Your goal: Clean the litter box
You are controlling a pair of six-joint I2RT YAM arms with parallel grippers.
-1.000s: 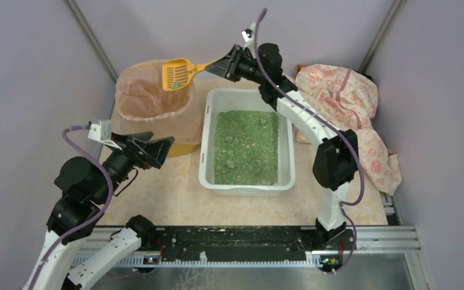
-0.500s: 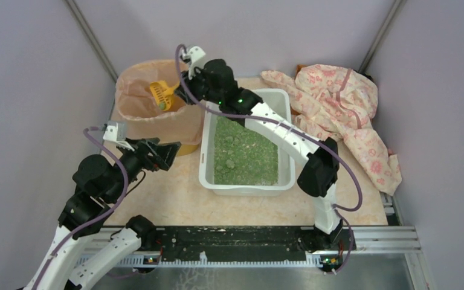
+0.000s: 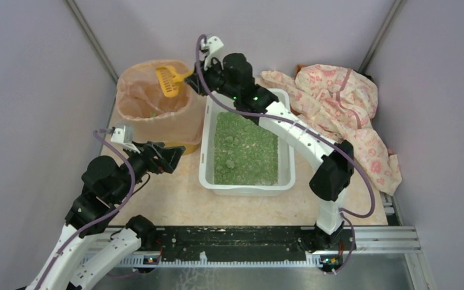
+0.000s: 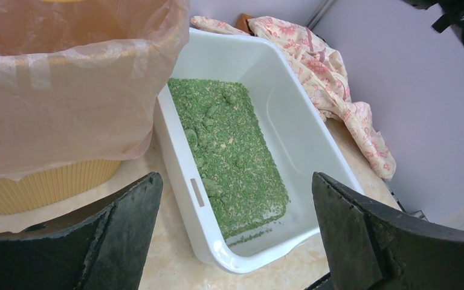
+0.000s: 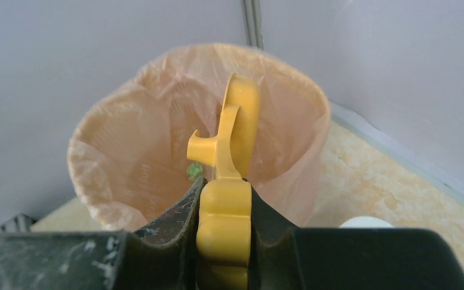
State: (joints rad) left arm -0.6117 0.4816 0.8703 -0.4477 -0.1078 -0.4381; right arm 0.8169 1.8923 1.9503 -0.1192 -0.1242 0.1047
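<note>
The litter box (image 3: 246,188), a white smooth plastic tub with rounded corners and a rolled rim, sits mid-desk, its long sides running away from the arms. Its left rim is just beside the round bin (image 3: 157,125), leaving only a thin gap there. Its far right corner meets a crumpled floral cloth (image 3: 344,96). Bare marbled beige desk (image 3: 163,202) lies open between the box's near rim and the black rail, and also left of the box in front of the bin. Green granular litter (image 3: 244,145), lumpy in places, covers the floor of the box, while the right inner wall (image 4: 290,127) shows clean white. The bin is ribbed yellow at its base and lined with a thin, wrinkled peach bag (image 4: 66,90). The right hand (image 5: 223,187) is closed tight on the handle of an orange-yellow slotted scoop (image 3: 168,80), which is turned on edge above the bin's open mouth. A small green clump (image 5: 194,170) lies inside the bag. The left hand (image 3: 166,154) hovers high by the bin's near side, its black fingers (image 4: 127,223) spread fully apart and holding nothing.
</note>
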